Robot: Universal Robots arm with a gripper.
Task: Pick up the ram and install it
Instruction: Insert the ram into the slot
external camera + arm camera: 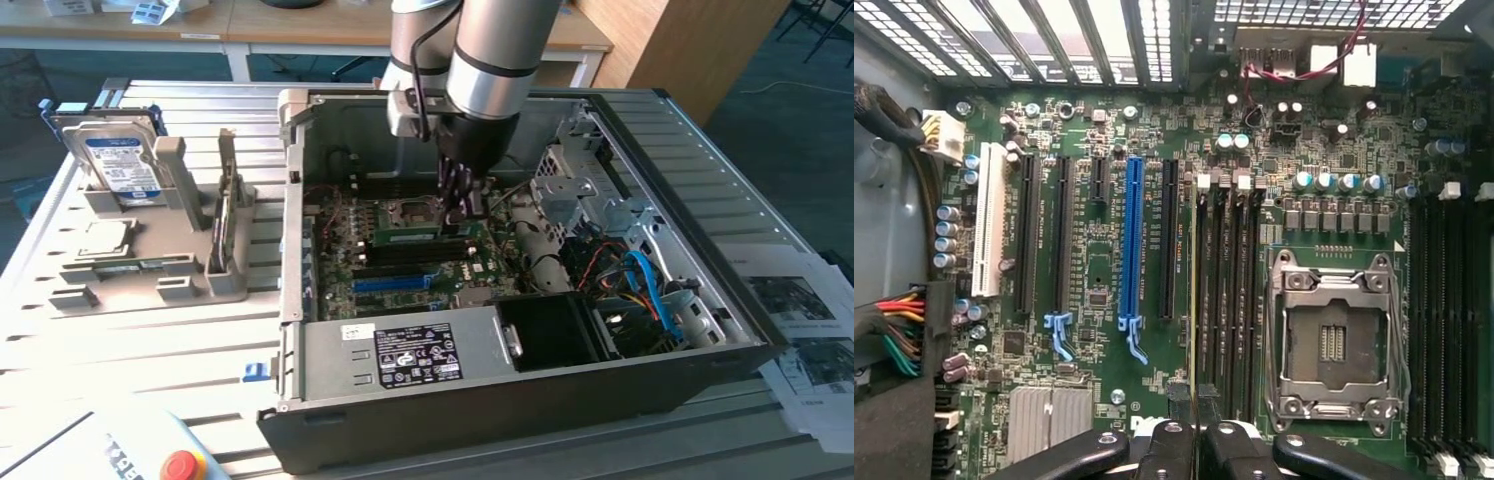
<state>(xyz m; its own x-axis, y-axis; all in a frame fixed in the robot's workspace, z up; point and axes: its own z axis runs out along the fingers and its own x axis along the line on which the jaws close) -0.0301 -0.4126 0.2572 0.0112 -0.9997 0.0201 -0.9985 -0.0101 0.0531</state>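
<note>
The ram (1193,290) is pinched edgewise in the tool (461,212), over the dark memory slots (1239,300) just beside the processor socket (1334,340), inside the open computer case (400,410). Whether it is seated cannot be told. A second stick (227,200) stands in the grey holder (180,275) on the bench (134,350), at the exterior view's left.
</note>
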